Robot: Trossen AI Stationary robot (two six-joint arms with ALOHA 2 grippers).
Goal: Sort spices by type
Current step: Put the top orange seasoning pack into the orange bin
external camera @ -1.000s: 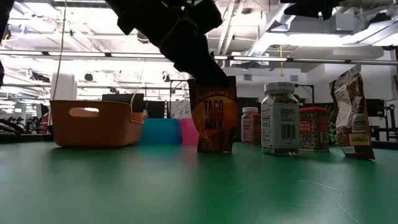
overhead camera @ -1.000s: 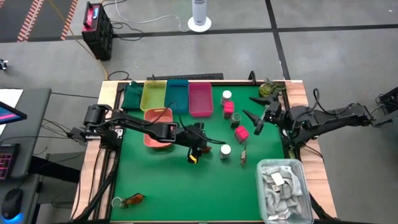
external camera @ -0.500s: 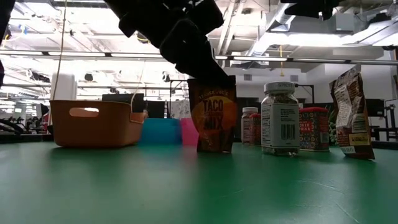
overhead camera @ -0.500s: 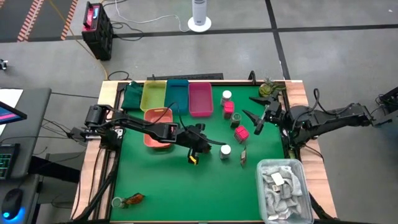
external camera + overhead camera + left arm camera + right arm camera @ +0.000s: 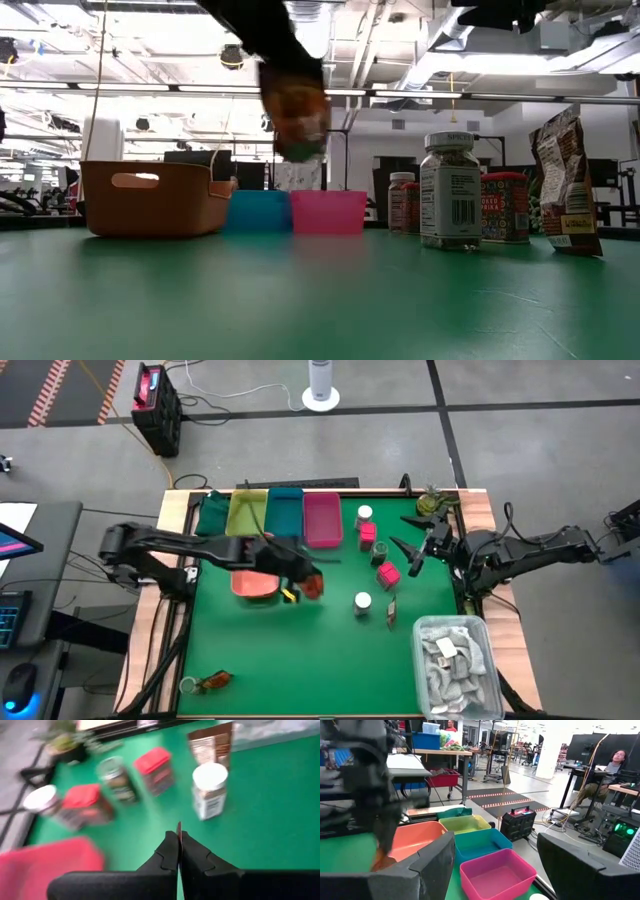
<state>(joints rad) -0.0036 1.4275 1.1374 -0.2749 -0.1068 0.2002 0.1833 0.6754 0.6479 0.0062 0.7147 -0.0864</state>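
My left gripper (image 5: 300, 586) is shut on a red-brown sachet (image 5: 297, 110) and hangs above the table beside the orange tray (image 5: 250, 582). At the right of the mat stand two white-capped jars (image 5: 364, 515) (image 5: 363, 601), two pink packs (image 5: 368, 532) (image 5: 388, 573), a greenish jar (image 5: 378, 549) and a second sachet (image 5: 391, 611). My right gripper (image 5: 414, 556) waits open at the table's right edge, holding nothing. My left gripper pinches the sachet between its two shut fingers; a thin edge of it (image 5: 178, 828) shows between the fingertips. The fingers come from above. The sachet hangs below them (image 5: 299, 130), lifted well clear of the table.
Yellow (image 5: 246, 512), teal (image 5: 285, 512) and pink (image 5: 322, 518) trays line the far edge. A bin of grey rags (image 5: 455, 660) sits at the near right corner, a small plant (image 5: 431, 503) at the far right corner, and a small object (image 5: 207, 682) lies near the front left.
My left gripper has lifted the sachet, which stood upright on the mat, clear of the table. It has carried the sachet up and toward the table's left, to the orange tray's side. The right arm has kept still.
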